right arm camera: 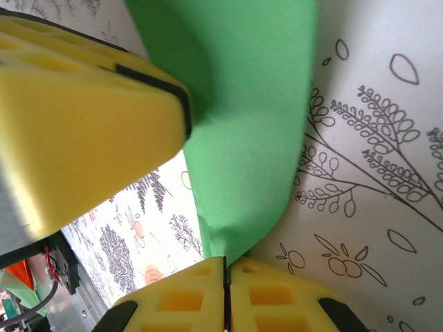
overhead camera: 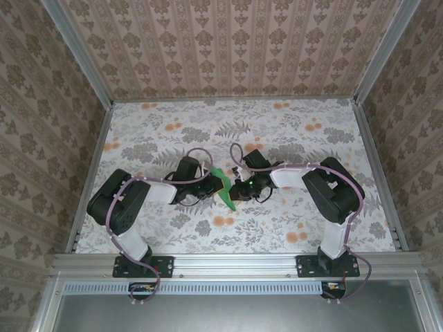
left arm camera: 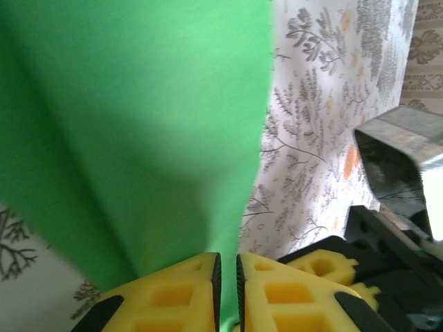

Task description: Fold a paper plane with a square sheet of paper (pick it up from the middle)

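- The green sheet of paper (overhead camera: pixel 225 185), partly folded and narrowing to a point at its near end, is held over the middle of the flowered table (overhead camera: pixel 297 145)
- Left gripper (left arm camera: pixel 226 261): yellow pads almost together, pinching the paper's edge
- Right gripper (right arm camera: pixel 225 263): pads pressed tight on the paper, just right of the left gripper

It was a robotics lab cell: wallpapered panels (overhead camera: pixel 235 48) from 9 to 3 o'clock, aluminium mounting rail (overhead camera: pixel 235 261) at 6.
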Robot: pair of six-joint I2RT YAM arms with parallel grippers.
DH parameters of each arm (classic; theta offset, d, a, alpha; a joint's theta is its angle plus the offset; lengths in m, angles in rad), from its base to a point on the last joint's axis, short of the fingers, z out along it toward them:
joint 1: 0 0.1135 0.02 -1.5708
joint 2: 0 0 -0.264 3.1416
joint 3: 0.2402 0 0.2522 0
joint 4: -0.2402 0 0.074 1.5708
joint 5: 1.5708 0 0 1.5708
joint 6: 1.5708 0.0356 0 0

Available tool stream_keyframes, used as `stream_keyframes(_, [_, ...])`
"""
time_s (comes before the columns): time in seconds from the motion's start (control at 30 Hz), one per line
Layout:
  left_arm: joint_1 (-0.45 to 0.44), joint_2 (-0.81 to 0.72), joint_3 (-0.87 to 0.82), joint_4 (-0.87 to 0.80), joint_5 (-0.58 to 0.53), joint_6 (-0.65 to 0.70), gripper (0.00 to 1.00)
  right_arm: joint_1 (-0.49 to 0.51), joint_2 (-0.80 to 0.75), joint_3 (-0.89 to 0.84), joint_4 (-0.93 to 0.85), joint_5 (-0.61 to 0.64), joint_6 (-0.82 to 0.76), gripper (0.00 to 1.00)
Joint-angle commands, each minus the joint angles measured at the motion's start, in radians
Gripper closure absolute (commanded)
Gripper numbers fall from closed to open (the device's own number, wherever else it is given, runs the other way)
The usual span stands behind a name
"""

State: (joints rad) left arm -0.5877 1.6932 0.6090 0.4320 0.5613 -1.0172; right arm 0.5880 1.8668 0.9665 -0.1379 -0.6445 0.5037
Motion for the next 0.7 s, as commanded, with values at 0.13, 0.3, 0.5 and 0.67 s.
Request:
stream_keyframes(0.13, [0.002, -0.026, -0.01, 0.012, 0.026, 0.01, 0.82, 0.01, 0.013, -0.005, 0.002, -0.013, -0.006, 0.86])
stream_keyframes(0.3, [0.002, -0.039, -0.014, 0.011, 0.022, 0.008, 0.82, 0.011, -0.031, 0.004, -0.016, 0.024, -0.037, 0.85])
stream_keyframes(0.5, [0.009, -0.092, -0.035, -0.017, -0.027, 0.013, 0.8, 0.013, -0.078, 0.045, -0.12, 0.1, -0.174, 0.91])
stream_keyframes(0.67, [0.019, -0.125, -0.052, -0.055, -0.06, 0.025, 0.79, 0.033, -0.111, 0.077, -0.205, 0.188, -0.32, 0.91])
